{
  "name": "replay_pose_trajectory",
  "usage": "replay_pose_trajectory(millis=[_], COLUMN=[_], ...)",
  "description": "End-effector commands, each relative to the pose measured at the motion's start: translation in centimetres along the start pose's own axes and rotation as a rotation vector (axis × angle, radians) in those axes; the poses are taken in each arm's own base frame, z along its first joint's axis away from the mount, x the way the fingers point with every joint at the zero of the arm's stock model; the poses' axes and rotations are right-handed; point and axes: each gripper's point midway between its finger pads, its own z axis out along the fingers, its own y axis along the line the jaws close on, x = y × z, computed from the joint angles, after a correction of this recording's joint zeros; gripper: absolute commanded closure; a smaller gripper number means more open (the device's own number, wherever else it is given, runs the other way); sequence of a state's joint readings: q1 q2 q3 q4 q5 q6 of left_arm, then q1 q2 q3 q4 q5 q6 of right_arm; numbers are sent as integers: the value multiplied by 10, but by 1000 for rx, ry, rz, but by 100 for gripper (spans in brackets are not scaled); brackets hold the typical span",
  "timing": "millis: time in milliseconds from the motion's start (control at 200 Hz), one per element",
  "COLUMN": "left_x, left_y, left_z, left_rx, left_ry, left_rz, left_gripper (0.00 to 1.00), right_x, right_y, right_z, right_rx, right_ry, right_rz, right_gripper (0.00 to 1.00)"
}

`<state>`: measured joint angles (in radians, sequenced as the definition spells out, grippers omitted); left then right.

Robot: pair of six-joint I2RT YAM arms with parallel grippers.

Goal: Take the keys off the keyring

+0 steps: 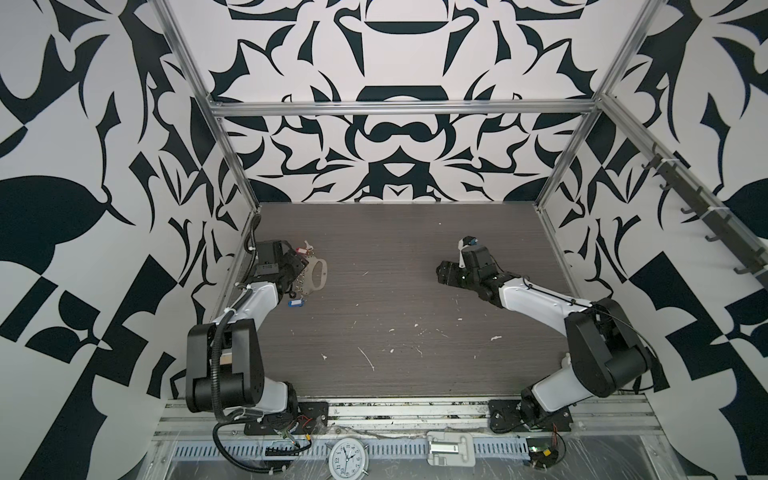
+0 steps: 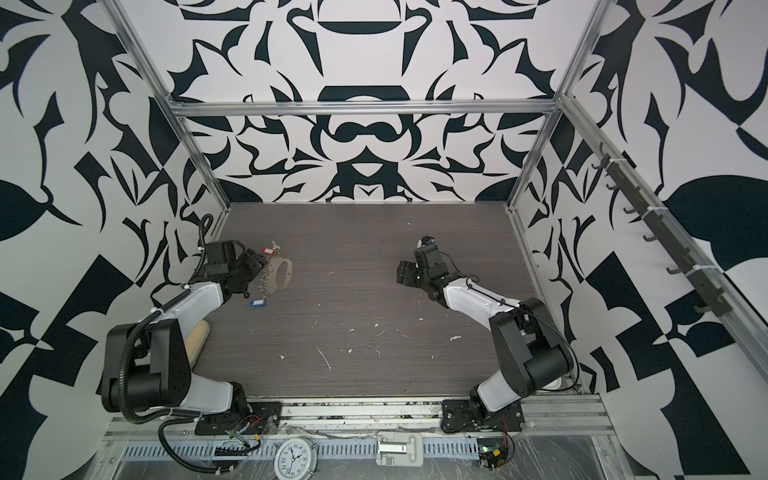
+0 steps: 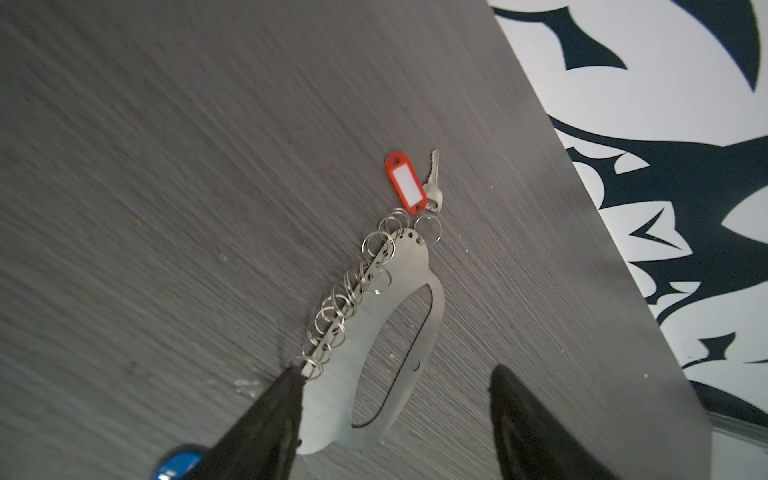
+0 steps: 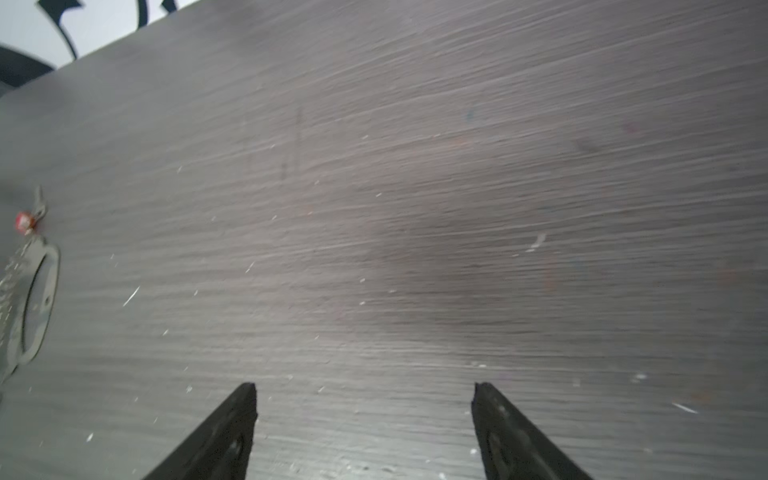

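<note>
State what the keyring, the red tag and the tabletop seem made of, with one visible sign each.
Keyring: likely brushed metal, pale silvery sheen. Red tag: probably smooth plastic, uniform colour, white label insert. Tabletop: seemingly wood-grain laminate, grey streaks, white scuffs.

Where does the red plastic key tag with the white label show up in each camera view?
In a top view: red plastic tag, far left on the dark table, behind the pale half-moon metal keyring.
In a top view: the tag, again far left.
Left wrist: tag beyond the keyring's tip, beside a silvery key.
Right wrist: tag small, blurred, at the keyring's end.
Shared landmark: the keyring's oblong slot.
</note>
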<state>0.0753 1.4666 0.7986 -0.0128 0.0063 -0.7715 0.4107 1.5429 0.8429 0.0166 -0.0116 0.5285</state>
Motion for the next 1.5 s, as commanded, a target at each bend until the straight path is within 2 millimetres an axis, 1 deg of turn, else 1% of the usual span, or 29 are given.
replay_pose_trajectory(millis=[0,135,280,405,465,575,660,780,895,1005,1090,1155,1235,1340,1440,1495], left_x=[19,30,40,50,54,61,66,74,78,80,84,88,99,120,145,158], left_y=[6,26,43,62,65,60,57,61,60,61,63,59,54,42,22,9], left_z=[9,11,8,3,3,6,8,13,17,19,20,20,20,19,16,13], left_rx=[-20,-122,-218,-309,-299,-247,-245,-253,-240,-250,-255,-248,-239,-221,-192,-174], left_ry=[64,68,72,77,76,76,83,98,102,107,118,128,152,193,230,245], left_rz=[-3,-22,-26,-21,-27,-37,-12,-8,-22,-22,-30,-35,-41,-48,-39,-27], left_gripper=[36,44,51,51,51,51,52,54,56,67,72,76,81,86,91,93], right_x=[-12,-10,-9,-6,-6,-4,-4,-5,-5,-5,-5,-7,-9,-12,-17,-20], right_y=[11,13,16,16,17,18,19,20,21,20,19,18,17,18,19,20], right_z=[-3,-1,1,4,5,7,8,7,5,3,2,1,0,0,0,0], right_rx=[-34,-43,-51,-50,-55,-58,-60,-65,-68,-66,-61,-54,-46,-43,-39,-35], right_ry=[-14,-4,4,18,20,29,32,30,29,26,22,17,9,-1,-8,-15], right_rz=[-32,-25,-15,-9,-10,-11,-9,-9,-12,-14,-17,-17,-18,-21,-24,-25], right_gripper=[17,21,23,24,25,25,25,25,25,25,25,25,25,25,25,25])
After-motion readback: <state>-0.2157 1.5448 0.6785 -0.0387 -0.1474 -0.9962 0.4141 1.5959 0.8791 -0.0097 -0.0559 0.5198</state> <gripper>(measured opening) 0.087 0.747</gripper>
